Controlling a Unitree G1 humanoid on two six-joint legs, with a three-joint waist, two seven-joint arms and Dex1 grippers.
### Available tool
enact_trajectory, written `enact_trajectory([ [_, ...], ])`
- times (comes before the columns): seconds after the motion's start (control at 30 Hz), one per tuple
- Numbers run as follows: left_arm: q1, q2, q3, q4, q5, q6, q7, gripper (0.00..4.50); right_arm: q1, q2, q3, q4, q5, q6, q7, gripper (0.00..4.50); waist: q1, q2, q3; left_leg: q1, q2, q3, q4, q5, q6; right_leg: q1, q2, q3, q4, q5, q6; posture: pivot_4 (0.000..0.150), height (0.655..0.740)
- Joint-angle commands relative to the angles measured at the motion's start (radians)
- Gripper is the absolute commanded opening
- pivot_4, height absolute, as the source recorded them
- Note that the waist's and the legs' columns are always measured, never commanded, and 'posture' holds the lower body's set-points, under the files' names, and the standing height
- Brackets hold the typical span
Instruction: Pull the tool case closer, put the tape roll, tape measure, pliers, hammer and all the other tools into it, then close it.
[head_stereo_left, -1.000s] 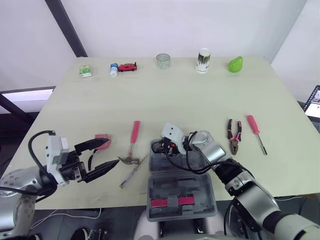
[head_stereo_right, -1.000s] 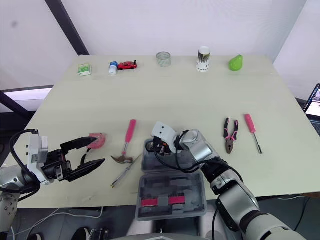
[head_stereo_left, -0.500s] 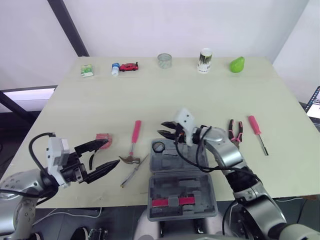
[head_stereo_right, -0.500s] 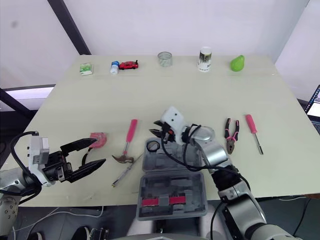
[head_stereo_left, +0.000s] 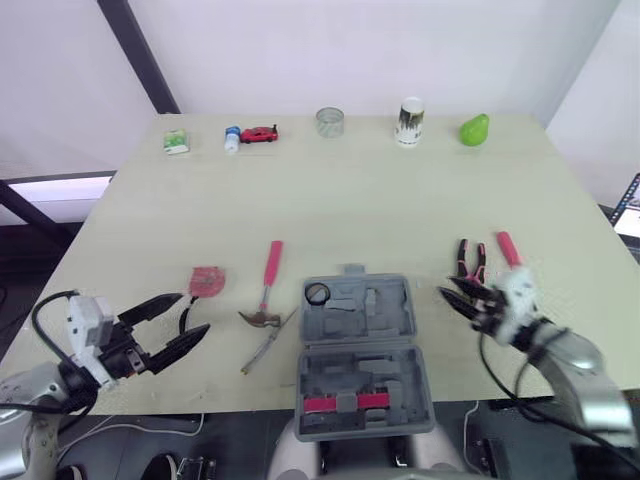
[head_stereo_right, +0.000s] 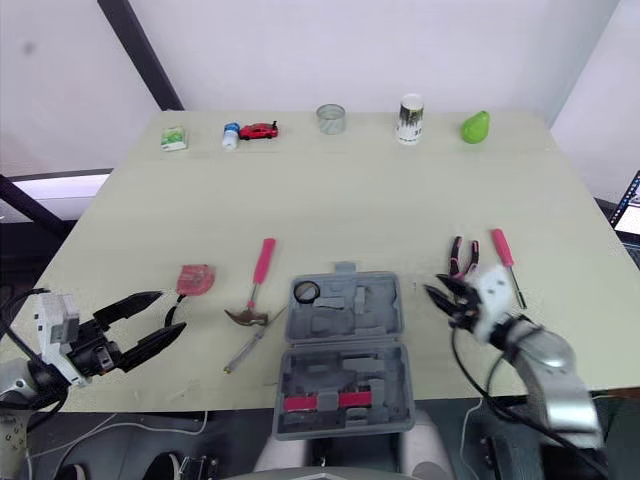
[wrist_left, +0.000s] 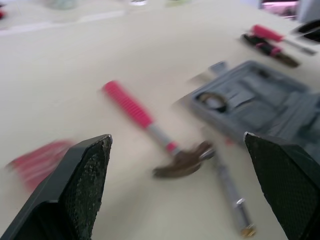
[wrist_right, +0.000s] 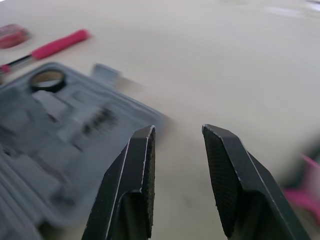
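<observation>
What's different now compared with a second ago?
The right pincer pulled off the case and swung right, still part shut beside the pliers. The tape roll it was covering lies uncovered in the case's far left pocket. The left pincer stays open; hammer and pliers haven't moved.

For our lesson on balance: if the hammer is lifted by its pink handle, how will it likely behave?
The hammer looks rigid, so it probably won't bend. Its metal head likely makes it head-heavy, dipping that end. Lying flat, it shouldn't roll.

One tool case (head_stereo_left: 385, 312), one hammer (head_stereo_left: 266, 289), one tape roll (head_stereo_left: 317, 293), one tape measure (head_stereo_left: 205, 281), one pair of pliers (head_stereo_left: 470, 262), one screwdriver (head_stereo_right: 501, 250).
</observation>
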Motion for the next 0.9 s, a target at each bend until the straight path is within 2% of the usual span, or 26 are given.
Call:
enact_trajectory([
  [0.03,0.022,0.001,0.044,0.055,0.008,-0.048,-0.011,4.50,0.072,-0.033,-0.105,-0.022,0.060,-0.054,0.010,1.57,-0.002,-0.001,0.000,0.000,0.000,0.000,0.000,0.000,0.000,0.000,0.000,0.000,0.000,0.000,0.000,0.150,0.7400],
  [0.2,0.035,0.000,0.077,0.137,0.012,-0.076,0.001,4.50,0.214,-0.081,-0.266,0.089,0.108,-0.146,0.059,1.57,0.008,-0.003,-0.001,0.001,0.000,0.000,0.000,0.000,0.000,0.001,0.000,0.001,0.000,-0.001,-0.002,0.150,0.7400],
  [0.3,0.039,0.000,0.096,0.202,0.015,-0.088,0.014,4.50,0.283,-0.099,-0.375,0.191,0.162,-0.213,0.114,2.38,0.018,-0.003,-0.001,0.001,0.000,0.001,0.000,0.000,0.000,0.001,0.000,0.001,-0.001,-0.002,-0.003,0.150,0.7400],
  [0.37,0.044,0.002,0.101,0.236,0.021,-0.101,0.009,4.50,0.310,-0.114,-0.403,0.252,0.171,-0.250,0.143,3.42,0.020,-0.003,-0.002,0.001,0.000,0.001,0.000,0.000,0.000,0.001,0.000,0.001,-0.001,-0.002,-0.003,0.150,0.7400],
  [0.43,0.044,0.005,0.105,0.270,0.026,-0.114,0.003,4.50,0.326,-0.121,-0.422,0.303,0.182,-0.271,0.165,4.23,0.019,-0.005,-0.003,0.002,0.000,0.001,0.000,0.000,0.000,0.001,0.000,0.001,-0.001,-0.002,-0.003,0.150,0.7400],
  [0.47,0.045,0.006,0.106,0.280,0.027,-0.118,0.002,4.50,0.330,-0.124,-0.428,0.322,0.188,-0.278,0.172,4.45,0.019,-0.005,-0.003,0.002,0.000,0.001,0.000,0.000,0.000,0.001,0.000,0.002,-0.001,-0.002,-0.003,0.150,0.7400],
  [0.73,0.030,0.000,0.082,0.288,0.049,-0.124,0.037,4.50,0.339,-0.120,-0.394,0.275,0.191,-0.284,0.150,4.45,0.020,-0.005,-0.004,0.002,0.001,0.000,0.000,0.000,0.000,0.001,-0.001,0.003,-0.001,-0.002,-0.003,0.150,0.7400],
  [0.9,-0.025,0.011,0.041,0.279,0.098,-0.102,0.122,4.50,0.331,-0.137,-0.330,0.130,0.240,-0.208,0.174,4.45,0.021,-0.004,-0.004,0.002,0.001,-0.001,0.000,0.000,0.000,0.001,-0.001,0.003,0.000,-0.002,-0.003,0.150,0.7400],
])
